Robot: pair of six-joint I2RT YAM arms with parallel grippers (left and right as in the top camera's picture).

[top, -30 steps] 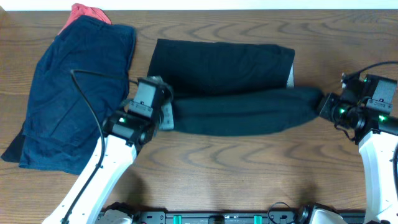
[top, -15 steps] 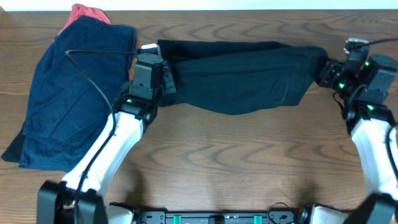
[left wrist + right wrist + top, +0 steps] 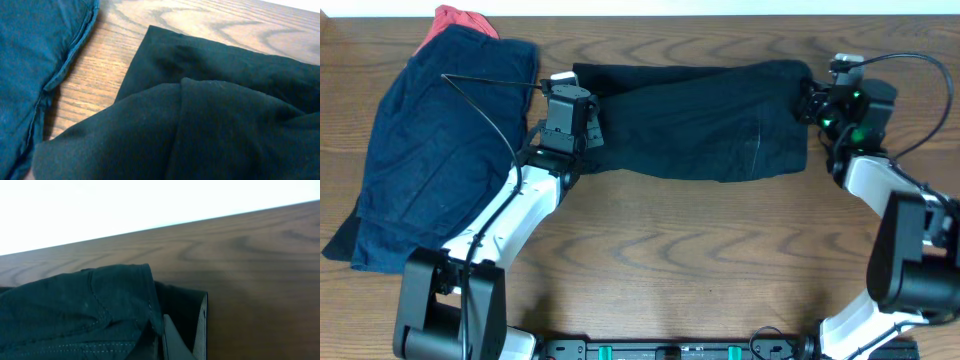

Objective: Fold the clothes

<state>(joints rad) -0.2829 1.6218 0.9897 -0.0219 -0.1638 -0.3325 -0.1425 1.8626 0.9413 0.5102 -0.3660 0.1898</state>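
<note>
My left hand is clamped shut on the left end of the black shorts. My right hand is pinched tight on their far right corner. Between my two hands the shorts are partly held up above the worktop, doubled over into a long dark band. From my left wrist I see the upper layer of the shorts heaped in soft folds right in front of my hand, over a flat lower layer whose corner points away from me. My own fingers are hidden there.

Just to the left of my left hand lies the navy garment, spread out. A narrow strip of bare wood lies between its seamed edge and the shorts. The red garment peeks out from under the navy garment's far corner, well away from my left hand.

From my right wrist, a stitched edge of the shorts bulges up beside my hand, with bare wood beyond.
</note>
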